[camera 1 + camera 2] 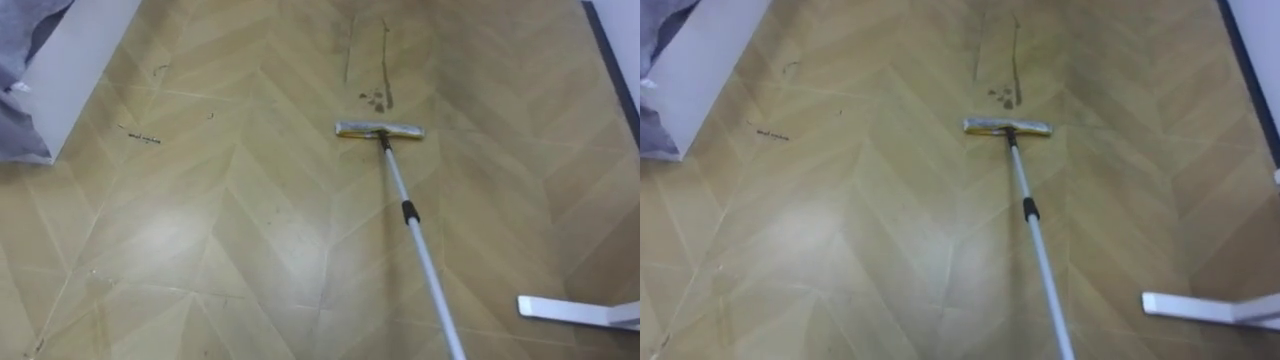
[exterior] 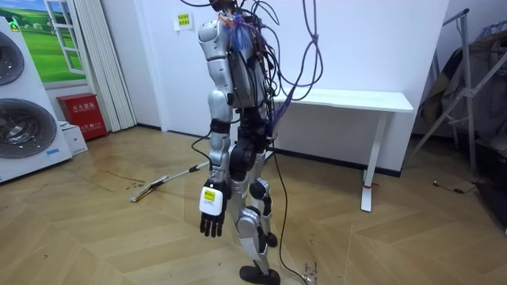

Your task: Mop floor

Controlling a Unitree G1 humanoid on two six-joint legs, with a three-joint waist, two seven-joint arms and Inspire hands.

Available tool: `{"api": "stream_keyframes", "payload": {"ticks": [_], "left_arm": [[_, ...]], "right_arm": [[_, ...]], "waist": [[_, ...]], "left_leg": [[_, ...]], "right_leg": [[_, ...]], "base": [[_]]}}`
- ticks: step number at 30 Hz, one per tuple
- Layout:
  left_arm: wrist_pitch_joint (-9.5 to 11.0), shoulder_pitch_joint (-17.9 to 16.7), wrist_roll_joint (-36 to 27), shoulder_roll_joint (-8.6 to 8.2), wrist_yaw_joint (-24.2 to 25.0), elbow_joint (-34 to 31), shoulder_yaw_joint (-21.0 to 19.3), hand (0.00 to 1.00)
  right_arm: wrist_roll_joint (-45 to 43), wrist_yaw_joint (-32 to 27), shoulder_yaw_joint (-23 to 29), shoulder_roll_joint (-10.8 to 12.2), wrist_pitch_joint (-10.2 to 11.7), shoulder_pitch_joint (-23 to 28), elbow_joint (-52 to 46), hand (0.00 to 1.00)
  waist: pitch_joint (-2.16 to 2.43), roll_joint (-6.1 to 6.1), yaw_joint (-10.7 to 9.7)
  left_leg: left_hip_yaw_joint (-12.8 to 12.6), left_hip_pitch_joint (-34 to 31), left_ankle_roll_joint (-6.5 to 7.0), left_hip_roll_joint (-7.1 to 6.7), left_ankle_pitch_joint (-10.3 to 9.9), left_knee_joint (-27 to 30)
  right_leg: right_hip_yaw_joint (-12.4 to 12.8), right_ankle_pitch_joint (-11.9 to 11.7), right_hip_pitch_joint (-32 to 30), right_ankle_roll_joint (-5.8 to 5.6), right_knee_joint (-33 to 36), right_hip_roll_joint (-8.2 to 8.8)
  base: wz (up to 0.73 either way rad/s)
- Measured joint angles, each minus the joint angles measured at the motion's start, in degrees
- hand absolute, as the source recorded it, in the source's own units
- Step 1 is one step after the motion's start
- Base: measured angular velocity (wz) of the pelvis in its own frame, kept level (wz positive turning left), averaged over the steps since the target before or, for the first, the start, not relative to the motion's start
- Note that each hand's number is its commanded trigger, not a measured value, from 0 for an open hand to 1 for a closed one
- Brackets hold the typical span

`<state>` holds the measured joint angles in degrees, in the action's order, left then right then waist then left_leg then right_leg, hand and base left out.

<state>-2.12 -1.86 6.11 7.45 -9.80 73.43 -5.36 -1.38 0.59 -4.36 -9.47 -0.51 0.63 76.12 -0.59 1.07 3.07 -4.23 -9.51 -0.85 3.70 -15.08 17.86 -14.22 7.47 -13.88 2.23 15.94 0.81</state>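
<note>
Room view: the left hand (image 2: 211, 215) hangs slack-fingered, empty; the mop head (image 1: 378, 130) lies flat just short of dark marks (image 1: 374, 98) (what grips its pole (image 1: 408, 215) I can't tell); with this hand off it, the head could twist and miss them.

Nothing legible anywhere. Room view: red box (image 2: 79, 113) by the wall has pale characters on its front, too small to read; small paper sheet (image 2: 184, 21) on the wall w/ marks, also unreadable. Yellow-and-white tag on back of left hand (image 2: 211, 210) & blue sticker on lower washing machine (image 2: 24, 131): print too small to make out.
</note>
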Motion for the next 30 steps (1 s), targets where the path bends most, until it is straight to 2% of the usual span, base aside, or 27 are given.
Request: {"api": "stream_keyframes", "payload": {"ticks": [2,5,7,8,9,11,12,15,17,18,19,20,21,22,23,24,25,26,27,28,29,30], "left_arm": [[0.2,1.0,-1.4,-0.27,0.0,0.1,0.0,0.00],[1.3,1.2,-2.2,-0.66,0.0,0.2,0.0,0.00],[1.0,1.0,-2.1,-0.63,-0.1,1.6,0.1,0.00],[0.7,1.0,-2.2,-0.56,-0.2,2.1,0.1,0.00],[-0.5,0.7,-2.2,-0.36,-0.3,2.3,0.8,0.00],[-1.8,0.3,-3.3,-0.20,-0.5,2.4,1.4,0.00],[-2.4,0.0,-4.5,-0.09,-0.7,2.4,1.4,0.00],[-4.3,-0.9,-6.2,0.21,-0.7,2.3,2.3,0.00],[-5.1,-1.0,-6.9,0.34,-0.7,2.2,2.9,0.00],[-5.5,-1.1,-8.5,0.51,-0.8,2.2,4.0,0.00],[-5.7,-1.1,-10.0,0.72,-0.8,2.3,5.3,0.00],[-5.9,-1.1,-10.8,0.82,-0.9,2.2,6.3,0.00],[-6.1,-1.8,-12.6,0.59,-0.9,2.2,8.4,0.00],[-6.0,-2.4,-14.5,0.16,-0.9,2.1,9.7,0.00],[-6.0,-2.3,-14.9,0.03,-0.9,2.1,10.3,0.00],[-5.7,-2.1,-15.6,0.05,-0.9,2.3,11.3,0.00],[-5.1,-1.9,-15.8,0.14,-0.8,2.5,11.2,0.00],[-4.7,-2.0,-16.4,-0.01,-0.8,2.5,11.3,0.00],[-3.8,-2.1,-17.9,-0.40,-0.8,2.5,11.3,0.00],[-3.4,-2.2,-17.9,-0.45,-0.7,2.4,12.0,0.00],[-3.2,-2.3,-17.8,-0.22,-0.7,2.3,12.8,0.00],[-3.2,-3.1,-17.8,1.07,-0.5,2.1,14.6,0.00]], "right_arm": [[1.1,-1.5,0.0,0.2,0.1,-0.6,0.0,1.00],[2.0,-3.2,0.7,0.2,0.6,-1.0,-0.2,1.00],[2.5,-3.7,1.1,0.1,0.6,-1.0,0.8,1.00],[2.9,-3.8,1.1,0.1,0.5,-1.1,1.3,1.00],[4.0,-4.0,1.0,0.1,0.0,-1.0,2.2,1.00],[6.3,-4.1,-0.1,-0.1,-1.5,-0.4,2.9,1.00],[7.2,-4.1,-0.6,0.0,-2.2,-0.2,3.7,1.00],[7.9,-4.1,-0.7,0.0,-3.3,-0.5,5.5,1.00],[7.9,-4.2,-0.7,0.0,-3.8,-2.1,6.5,1.00],[7.9,-4.2,-0.7,0.0,-4.6,-3.4,7.6,1.00],[7.8,-4.1,-0.7,-0.2,-5.2,-5.2,8.4,1.00],[7.8,-3.9,-0.7,-0.5,-5.9,-6.4,8.9,1.00],[7.8,-2.8,-0.7,-1.9,-7.3,-8.9,9.4,1.00],[7.7,-1.7,-0.4,-3.5,-7.7,-11.8,9.3,1.00],[7.6,-1.1,-0.3,-4.2,-7.7,-13.5,9.3,1.00],[7.3,0.3,-0.1,-5.1,-7.6,-17.7,9.4,1.00],[7.2,2.0,-0.1,-5.6,-7.5,-21.8,9.8,1.00],[7.1,2.8,-0.1,-5.9,-7.2,-23.3,10.2,1.00],[7.7,4.3,-0.8,-6.4,-6.3,-25.3,10.3,1.00],[8.5,5.5,-1.3,-6.9,-5.7,-26.2,10.6,1.00],[9.6,6.1,-2.0,-7.1,-5.6,-26.4,10.9,1.00],[13.5,7.1,-4.1,-7.6,-5.9,-24.8,11.2,1.00]], "waist": [[-0.36,-0.07,-0.2],[-0.86,-0.38,0.1],[-1.12,-1.10,0.2],[-1.12,-1.16,0.2],[-1.05,-1.27,0.1],[-0.78,-1.72,0.2],[-0.63,-1.80,0.2],[-0.25,-1.84,0.4],[-0.05,-1.74,0.6],[0.05,-1.87,0.7],[-0.02,-2.09,1.2],[-0.15,-1.88,1.9],[-0.42,-1.45,3.5],[-0.39,-1.58,5.3],[-0.41,-1.78,5.8],[-1.09,-0.91,7.2],[-2.17,0.69,8.9],[-2.34,0.90,9.3],[-2.28,0.79,10.1],[-1.95,0.32,10.4],[-1.85,-0.17,10.6],[-1.32,-1.39,9.3]], "left_leg": [[-0.1,-3.0,0.01,-0.35,0.0,2.2],[-0.2,-8.5,0.45,-1.45,-0.5,6.2],[-0.2,-13.5,0.52,-1.64,-2.6,12.1],[-0.3,-14.7,0.48,-1.66,-3.3,13.8],[-0.1,-17.4,0.36,-1.68,-4.5,17.2],[1.0,-21.4,0.04,-1.35,-6.9,23.0],[1.6,-23.6,-0.26,-1.22,-8.4,26.6],[3.6,-28.6,-1.13,-1.12,-11.4,35.1],[4.8,-31.3,-1.70,-1.01,-12.2,39.7],[5.6,-33.9,-1.92,-0.74,-11.6,44.8],[6.0,-38.0,-2.23,-0.03,-7.4,52.2],[6.2,-40.4,-2.09,-0.01,-3.6,56.4],[5.9,-45.8,-2.34,-0.39,4.8,66.2],[4.0,-51.6,-2.80,-0.63,9.4,78.0],[2.6,-54.4,-2.92,-0.76,10.5,82.8],[-0.2,-59.4,-3.32,-1.20,11.5,90.3],[-1.5,-62.8,-3.36,-1.58,11.5,92.9],[-1.6,-63.9,-3.35,-1.59,11.5,92.7],[-1.7,-64.3,-2.89,-1.69,11.2,89.2],[-1.7,-62.4,-2.60,-2.11,11.0,80.8],[-1.9,-60.6,-2.20,-2.32,10.7,74.4],[-1.8,-56.3,-2.17,-3.07,10.2,61.8]], "right_leg": [[0.1,0.5,-3.0,0.15,2.6,0.80],[1.0,2.7,-10.0,0.50,9.0,2.58],[2.1,5.1,-15.3,0.80,14.9,3.45],[2.3,5.8,-16.6,0.99,16.7,3.74],[2.4,7.3,-19.2,1.24,20.6,4.34],[2.0,9.9,-22.6,1.67,25.7,4.86],[1.7,11.3,-24.5,2.29,29.1,5.18],[2.0,14.7,-28.7,3.17,37.1,5.18],[2.7,16.4,-31.0,4.07,41.0,4.63],[3.3,17.3,-32.2,4.79,43.3,3.37],[3.9,17.8,-32.9,5.64,45.2,1.88],[4.7,18.0,-33.3,5.98,46.1,1.04],[5.6,18.4,-33.9,6.60,47.6,0.10],[6.6,18.4,-34.7,7.12,48.6,-0.25],[6.9,18.3,-35.1,7.30,48.8,-0.25],[8.7,18.1,-35.9,7.65,48.6,-0.23],[11.3,18.1,-36.8,7.82,47.5,-0.12],[12.0,18.1,-36.9,7.81,46.3,-0.02],[12.8,18.0,-36.4,7.75,42.9,0.45],[13.5,18.0,-35.3,5.49,39.1,0.61],[13.0,17.4,-34.8,2.94,39.7,0.26],[9.9,18.7,-32.2,1.20,47.7,1.90]], "base": [[0.12],[0.04],[0.00],[0.04],[0.07],[0.14],[0.19],[0.23],[0.23],[0.28],[0.21],[-0.10],[-0.50],[-0.62],[-0.77],[-0.88],[-0.90],[-0.77],[-0.40],[-0.21],[0.34],[0.98]]}}
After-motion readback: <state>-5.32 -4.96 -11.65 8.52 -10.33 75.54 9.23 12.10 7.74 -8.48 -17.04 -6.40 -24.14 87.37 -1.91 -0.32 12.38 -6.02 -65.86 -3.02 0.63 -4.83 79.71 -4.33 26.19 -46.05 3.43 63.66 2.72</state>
